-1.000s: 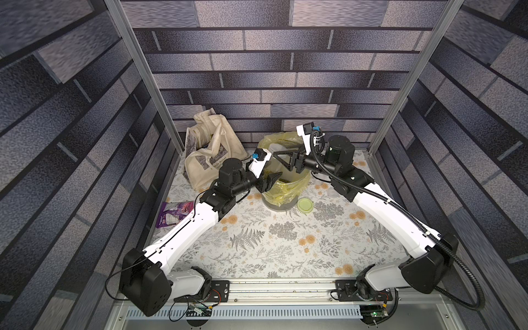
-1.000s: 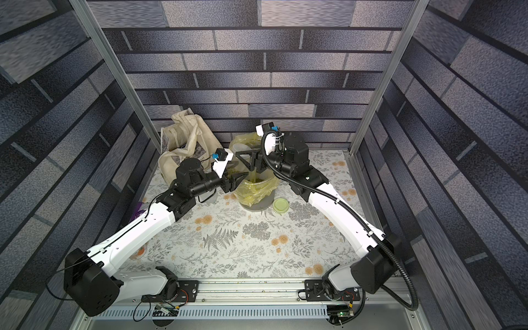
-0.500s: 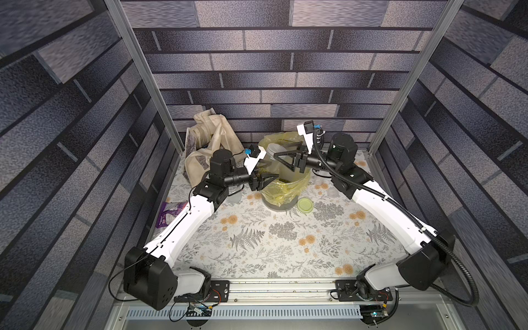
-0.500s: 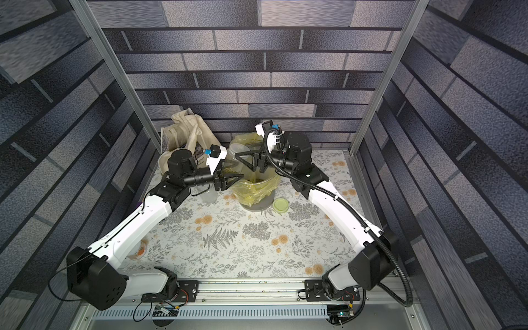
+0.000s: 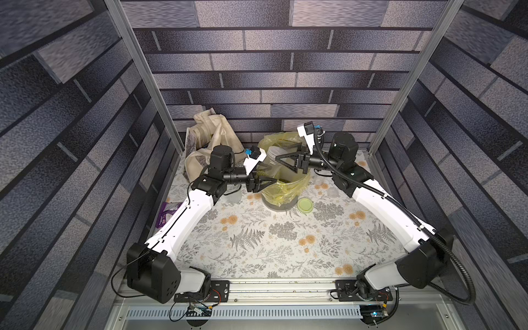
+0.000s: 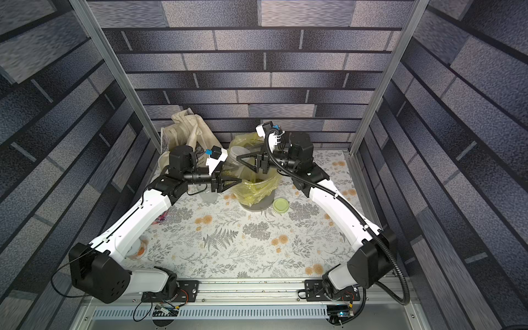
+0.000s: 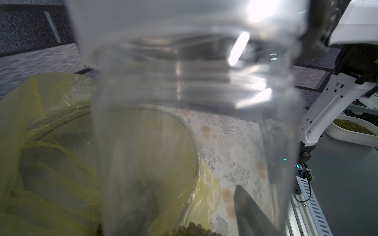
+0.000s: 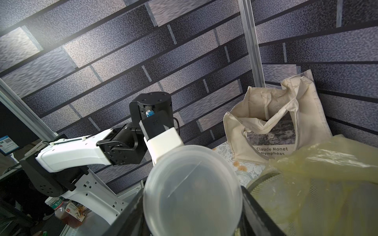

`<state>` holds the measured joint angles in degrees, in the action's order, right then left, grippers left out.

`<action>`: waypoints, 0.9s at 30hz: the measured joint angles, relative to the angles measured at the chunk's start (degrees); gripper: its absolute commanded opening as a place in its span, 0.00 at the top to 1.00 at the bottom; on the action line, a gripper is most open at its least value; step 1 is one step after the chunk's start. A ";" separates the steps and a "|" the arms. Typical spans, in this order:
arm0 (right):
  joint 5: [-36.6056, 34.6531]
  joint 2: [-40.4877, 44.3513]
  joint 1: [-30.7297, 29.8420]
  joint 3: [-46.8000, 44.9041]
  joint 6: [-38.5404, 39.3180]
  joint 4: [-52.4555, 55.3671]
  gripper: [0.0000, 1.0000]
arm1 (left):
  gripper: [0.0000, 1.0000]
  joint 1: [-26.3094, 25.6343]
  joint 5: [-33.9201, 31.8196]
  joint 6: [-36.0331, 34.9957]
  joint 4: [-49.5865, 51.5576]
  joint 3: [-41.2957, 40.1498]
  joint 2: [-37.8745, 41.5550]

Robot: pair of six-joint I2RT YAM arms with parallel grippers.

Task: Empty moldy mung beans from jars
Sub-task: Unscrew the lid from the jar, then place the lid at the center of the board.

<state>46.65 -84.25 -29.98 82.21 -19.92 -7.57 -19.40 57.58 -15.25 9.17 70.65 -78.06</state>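
Jar (image 5: 270, 163) tilted over the bin (image 5: 281, 204).
Right claw (image 8: 193, 196) clamps it by the lid; left claw (image 5: 271, 181): apart or together, cannot tell.

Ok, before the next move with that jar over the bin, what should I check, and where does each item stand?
1. Right gripper holds the jar: ok. Its fingers flank the jar's lid in the right wrist view.
2. Jar mouth fully over the yellow bag lining the bin: cannot tell. In both top views the jar hangs at the bag's edge nearest the left arm.
3. Jar emptied: not ok. Mung beans show inside it.
4. Left gripper open or shut: cannot tell. The jar fills its wrist view.
5. Lid out of the way: not ok. It is still on the jar.
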 measured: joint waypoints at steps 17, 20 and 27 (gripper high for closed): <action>-2.34 0.02 2.03 2.23 2.89 1.60 0.54 | 0.51 0.15 -0.02 -3.56 5.55 0.98 -2.34; -4.74 1.25 2.97 0.02 3.48 1.86 0.55 | 0.51 0.00 -2.25 -2.67 3.76 0.22 -1.55; -13.97 9.88 4.59 -10.12 6.93 4.46 0.56 | 0.50 -1.18 -10.43 0.33 -0.79 -1.92 2.21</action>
<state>32.69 -74.37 -25.39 72.10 -12.99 -3.11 -20.58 47.16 -14.92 8.38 68.73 -75.85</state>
